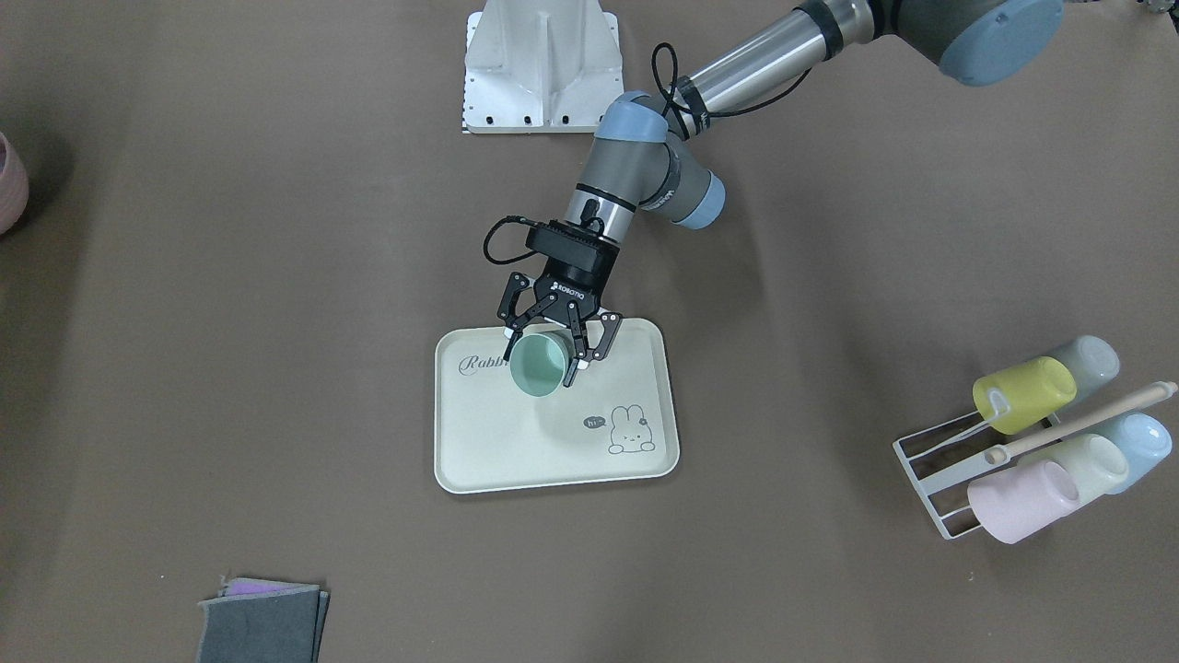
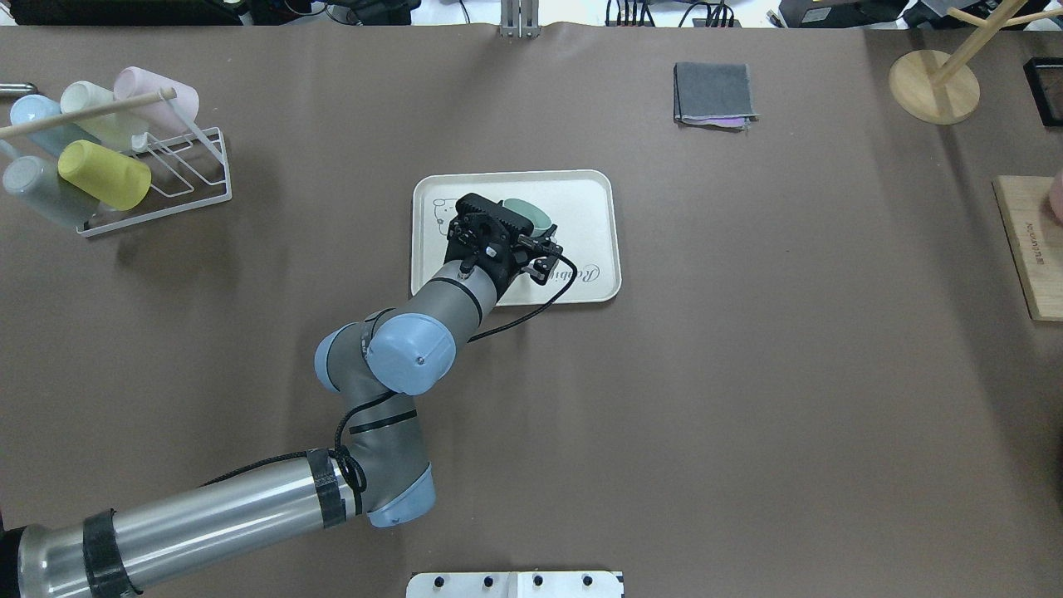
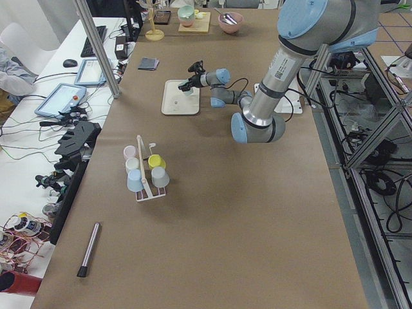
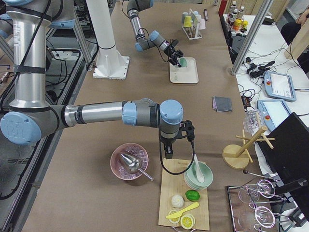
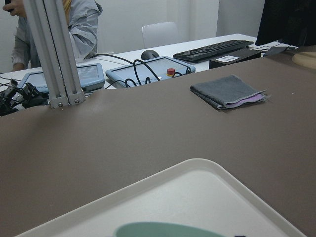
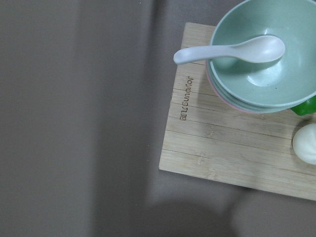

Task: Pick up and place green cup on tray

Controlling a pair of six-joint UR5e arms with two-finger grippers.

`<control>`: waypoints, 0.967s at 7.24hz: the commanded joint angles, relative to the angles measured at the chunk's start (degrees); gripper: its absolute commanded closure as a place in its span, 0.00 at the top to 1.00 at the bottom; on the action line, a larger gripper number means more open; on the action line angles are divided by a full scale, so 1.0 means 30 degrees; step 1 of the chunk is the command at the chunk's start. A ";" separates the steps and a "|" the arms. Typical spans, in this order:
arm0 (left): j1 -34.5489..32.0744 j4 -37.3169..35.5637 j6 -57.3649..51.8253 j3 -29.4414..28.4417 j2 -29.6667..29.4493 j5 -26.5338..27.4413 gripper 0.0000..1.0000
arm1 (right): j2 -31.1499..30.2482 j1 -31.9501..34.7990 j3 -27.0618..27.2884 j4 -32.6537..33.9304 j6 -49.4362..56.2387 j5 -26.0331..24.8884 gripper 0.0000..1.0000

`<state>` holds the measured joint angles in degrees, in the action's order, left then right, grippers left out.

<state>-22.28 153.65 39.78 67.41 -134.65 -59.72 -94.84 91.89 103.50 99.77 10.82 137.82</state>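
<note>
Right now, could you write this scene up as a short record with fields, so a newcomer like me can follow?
Left gripper: shut on the small mint-green plastic cup
Cup's place: over the cream rectangular tray, contact unclear
Right gripper: above the bamboo board, open
Task stage: cup not yet released

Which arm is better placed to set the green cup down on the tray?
Left. The left gripper holds the green cup over the tray; the right gripper hangs far off above the bamboo board.
</note>
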 commanded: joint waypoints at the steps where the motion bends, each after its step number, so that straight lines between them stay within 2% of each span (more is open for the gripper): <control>1: -0.0277 -0.0559 0.0040 0.0000 -0.0030 0.0860 0.82 | -0.0085 -0.0074 -0.0018 -0.0817 -0.0002 -0.0118 1.00; 6: -0.0600 -0.1530 0.0040 -0.0234 -0.0147 0.1187 0.83 | -0.0144 -0.0044 -0.0047 -0.0824 -0.0002 -0.0119 1.00; 7: -0.0600 -0.1530 0.0040 -0.0263 -0.0147 0.1187 0.85 | -0.0173 -0.0044 -0.0018 -0.0824 -0.0002 -0.0119 1.00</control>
<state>-24.07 149.11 39.90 66.76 -135.09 -56.18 -95.30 91.76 103.38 97.30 10.81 137.48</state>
